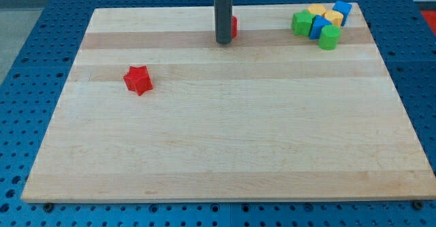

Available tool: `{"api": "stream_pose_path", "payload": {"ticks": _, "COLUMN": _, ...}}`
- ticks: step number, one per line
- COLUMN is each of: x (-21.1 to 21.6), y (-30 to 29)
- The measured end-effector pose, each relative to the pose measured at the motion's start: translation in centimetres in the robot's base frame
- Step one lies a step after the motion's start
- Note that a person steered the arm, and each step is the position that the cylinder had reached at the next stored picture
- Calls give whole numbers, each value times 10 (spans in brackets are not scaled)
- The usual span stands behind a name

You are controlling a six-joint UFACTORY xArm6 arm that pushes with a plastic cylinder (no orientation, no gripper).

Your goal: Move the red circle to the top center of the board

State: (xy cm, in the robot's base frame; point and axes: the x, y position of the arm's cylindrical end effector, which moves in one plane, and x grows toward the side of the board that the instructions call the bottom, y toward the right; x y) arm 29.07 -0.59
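Observation:
The red circle (234, 26) sits near the view's top centre of the wooden board (225, 138), mostly hidden behind my rod; only its right edge shows. My tip (223, 42) rests on the board just in front of it and slightly to the left, touching it or very close. A red star (138, 80) lies at the view's left, far from my tip.
A cluster at the view's top right holds a green block (301, 22), a green cylinder (330, 37), a blue block (318, 26), another blue block (342, 11), a yellow block (317, 9) and a yellow cylinder (333, 18). A blue perforated table surrounds the board.

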Motion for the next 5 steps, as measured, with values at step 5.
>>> {"api": "stream_pose_path", "payload": {"ticks": 5, "x": -20, "y": -5}}
